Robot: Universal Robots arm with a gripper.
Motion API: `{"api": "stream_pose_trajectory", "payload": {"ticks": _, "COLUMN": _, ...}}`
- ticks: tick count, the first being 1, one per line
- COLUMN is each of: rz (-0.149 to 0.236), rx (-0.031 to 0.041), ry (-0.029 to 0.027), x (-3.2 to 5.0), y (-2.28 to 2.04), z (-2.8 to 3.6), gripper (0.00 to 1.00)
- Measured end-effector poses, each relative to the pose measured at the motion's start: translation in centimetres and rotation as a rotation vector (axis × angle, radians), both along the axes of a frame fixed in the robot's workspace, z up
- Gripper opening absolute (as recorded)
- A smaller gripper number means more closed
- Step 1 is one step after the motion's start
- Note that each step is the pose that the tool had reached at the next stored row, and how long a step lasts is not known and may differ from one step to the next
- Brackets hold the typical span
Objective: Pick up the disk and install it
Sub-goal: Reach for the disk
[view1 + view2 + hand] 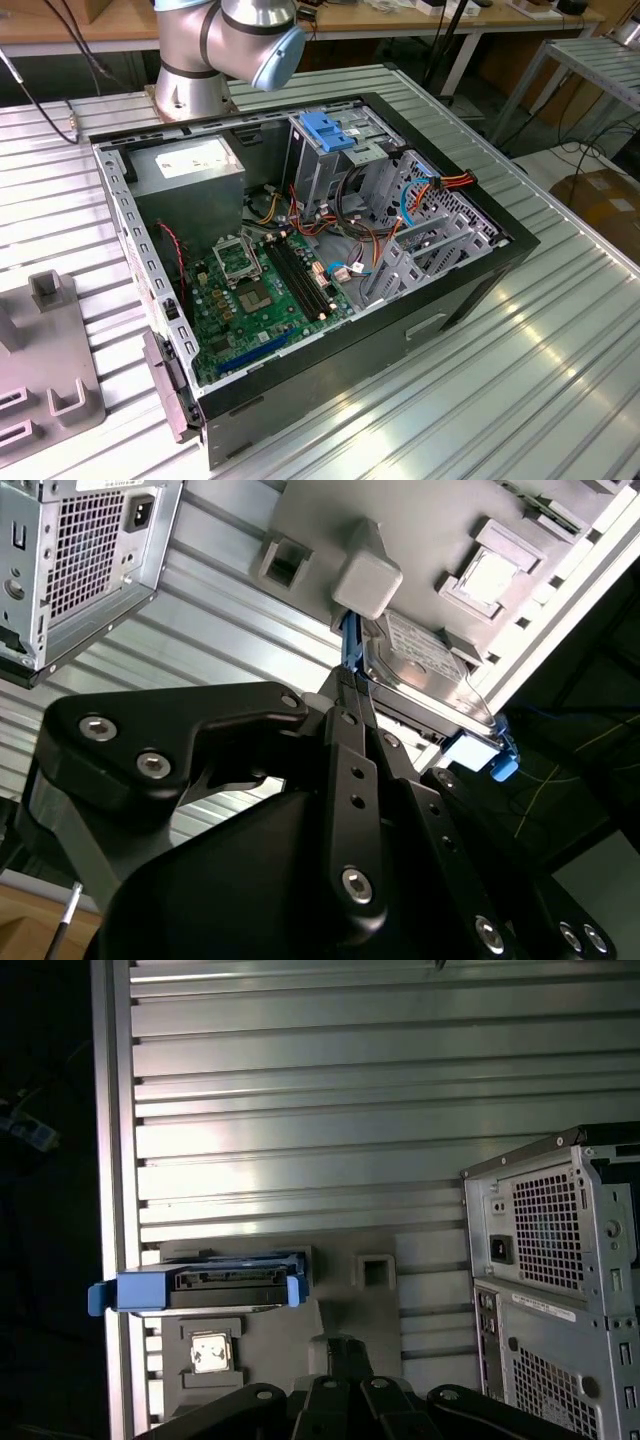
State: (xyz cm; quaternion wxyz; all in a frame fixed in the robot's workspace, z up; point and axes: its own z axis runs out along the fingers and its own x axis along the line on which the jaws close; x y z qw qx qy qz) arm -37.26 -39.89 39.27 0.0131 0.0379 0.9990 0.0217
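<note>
Starting at the exterior view's lower left, I see the grey fixture plate [50, 400] lying on the slatted table. The arm [225, 40] rises at the upper left. The open computer case [350, 370] takes the centre, and its drive cage [320, 165], topped by a blue bracket [330, 130], sits at upper centre. Loose cables [450, 185] trail off to the cage's right.

The disk [425, 655] stands on edge in that fixture plate, well apart from the case. The gripper [350, 695] is near the disk's blue carrier frame. The gripper is clenched shut on nothing, so it is not holding the frame.

My worries:
- **Off-centre grasp:** this could tilt the disk and wedge it against the fixture's posts.
- **Slipping hold:** a grip on the plastic frame alone might slip.
- **Crowded cage:** those cables could snag or get pinched as the disk goes in.

The exterior view gives me the case's interior and the cage. The second wrist view gives me the disk's labelled face. The first wrist view gives me its connector edge [205, 1290], the gripper [340, 1350] nearby, and the case's vented rear panel [550, 1260].
</note>
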Motion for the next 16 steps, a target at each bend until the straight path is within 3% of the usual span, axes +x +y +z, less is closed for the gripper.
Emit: {"api": "stream_pose_trajectory", "payload": {"ticks": 16, "rz": 0.000, "rx": 0.0001, "ry": -0.0001, "x": -1.83, "y": 0.00, "z": -0.01, "gripper": 0.10}}
